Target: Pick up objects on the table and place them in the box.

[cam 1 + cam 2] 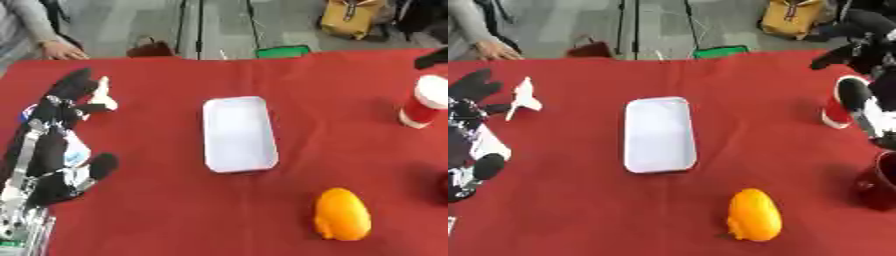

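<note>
A white rectangular box (238,132) lies in the middle of the red table (175,210). An orange rounded object (341,214) sits at the near right. A red cup with a white top (429,102) stands at the far right, and a dark red mug (878,185) is near the right edge. My left hand (54,145) hangs open over a white and blue packet (487,142) at the left; a small white object (522,97) lies by its fingertips. My right hand (866,75) hovers open beside the red cup, its thumb overlapping the cup in the right eye view.
Beyond the table's far edge are a green item (282,51), a dark red item (150,49) and a yellow bag (352,19) on the floor. Bare red cloth lies between the box and each hand.
</note>
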`<state>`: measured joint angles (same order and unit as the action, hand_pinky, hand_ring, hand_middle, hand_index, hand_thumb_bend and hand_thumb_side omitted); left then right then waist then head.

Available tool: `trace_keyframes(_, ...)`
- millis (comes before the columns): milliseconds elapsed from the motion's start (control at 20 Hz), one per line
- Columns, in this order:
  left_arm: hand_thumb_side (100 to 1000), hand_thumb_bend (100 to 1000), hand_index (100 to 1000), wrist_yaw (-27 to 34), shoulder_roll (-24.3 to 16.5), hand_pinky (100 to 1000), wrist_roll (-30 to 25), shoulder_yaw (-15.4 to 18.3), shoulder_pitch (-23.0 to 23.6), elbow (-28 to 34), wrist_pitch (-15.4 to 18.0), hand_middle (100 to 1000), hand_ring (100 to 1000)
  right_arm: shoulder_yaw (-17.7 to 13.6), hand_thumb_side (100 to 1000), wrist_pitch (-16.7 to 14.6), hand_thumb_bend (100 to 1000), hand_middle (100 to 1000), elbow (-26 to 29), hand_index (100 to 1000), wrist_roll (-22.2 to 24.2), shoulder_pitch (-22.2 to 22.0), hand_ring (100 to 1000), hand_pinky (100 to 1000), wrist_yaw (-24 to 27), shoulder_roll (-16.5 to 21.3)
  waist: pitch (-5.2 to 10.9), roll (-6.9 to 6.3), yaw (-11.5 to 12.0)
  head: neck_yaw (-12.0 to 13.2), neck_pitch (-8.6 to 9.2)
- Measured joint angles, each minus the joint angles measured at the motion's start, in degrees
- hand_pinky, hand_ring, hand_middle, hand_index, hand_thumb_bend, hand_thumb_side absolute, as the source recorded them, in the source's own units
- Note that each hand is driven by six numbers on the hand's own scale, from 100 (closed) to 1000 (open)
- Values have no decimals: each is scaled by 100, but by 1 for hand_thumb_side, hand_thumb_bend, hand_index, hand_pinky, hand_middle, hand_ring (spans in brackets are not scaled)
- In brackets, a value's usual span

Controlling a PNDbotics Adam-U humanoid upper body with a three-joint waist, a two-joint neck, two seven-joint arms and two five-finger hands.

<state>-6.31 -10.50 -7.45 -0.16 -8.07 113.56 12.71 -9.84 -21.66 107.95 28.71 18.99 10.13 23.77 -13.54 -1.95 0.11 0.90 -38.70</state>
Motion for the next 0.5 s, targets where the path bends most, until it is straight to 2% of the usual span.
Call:
trace_keyframes(150,478,853,900,-1,0,795,98,15,-3,0,23,891,893,0,421,0,221,825,-1,969,0,0,676,752,0,0,0,8,0,0,30)
trace_keyframes(400,508,871,891,-82,-3,802,576,231,-32,0,24,884,889,-1,421,-1,220,825,-2,969,-1,-7,675,752,0,-1,5,10,1,-1,50)
trace_keyframes(450,565,884,863,-121,-4,810,660,265,-35,0,9,872,888,-1,422,0,219,825,-2,969,-2,-9,675,752,0,-1,6,8,1,-1,52)
trace_keyframes(500,565,884,863,-182,-7,810,726,311,-35,0,-8,872,888,-1,422,0,219,825,-2,969,-2,-13,675,752,0,-1,6,6,3,-3,63)
